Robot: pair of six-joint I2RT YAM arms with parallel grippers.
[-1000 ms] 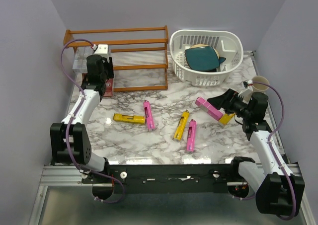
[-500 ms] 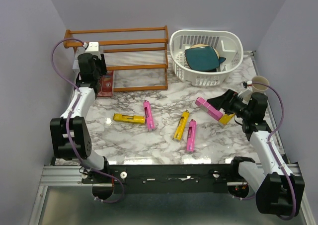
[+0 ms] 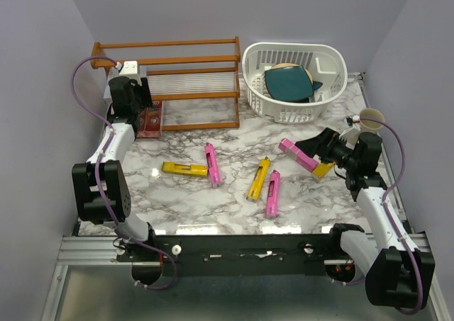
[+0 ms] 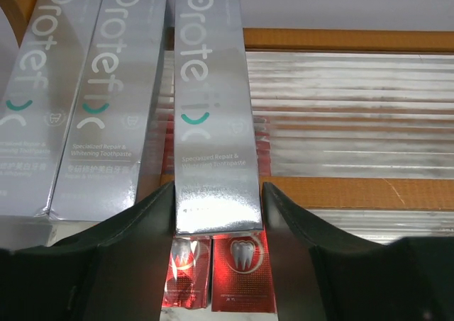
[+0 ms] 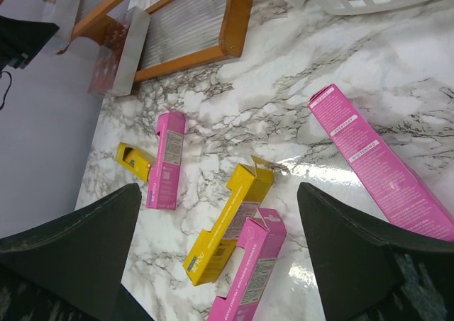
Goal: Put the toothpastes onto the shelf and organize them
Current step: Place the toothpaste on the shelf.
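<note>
Silver carton [image 4: 213, 108] clamped at near end by L gripper [image 4: 218, 207]; long axis kept front-to-back over shelf [image 4: 340, 193], parallel w/ two silver neighbours [image 4: 106, 87]. R gripper [image 5: 218, 193] spread wide, nothing held.

Left end effector [image 4: 218, 197] grips a silver toothpaste [image 4: 211, 87] — right end effector [image 5: 218, 193] gapes wide.

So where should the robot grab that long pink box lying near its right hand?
Pinch the long pink box across its narrow width, about the middle, coming straight down from above. It lies flat and slanted on the marble table, and both long sides look free there, so a finger can probably slide down each one. End to end looks too long to span.
</note>
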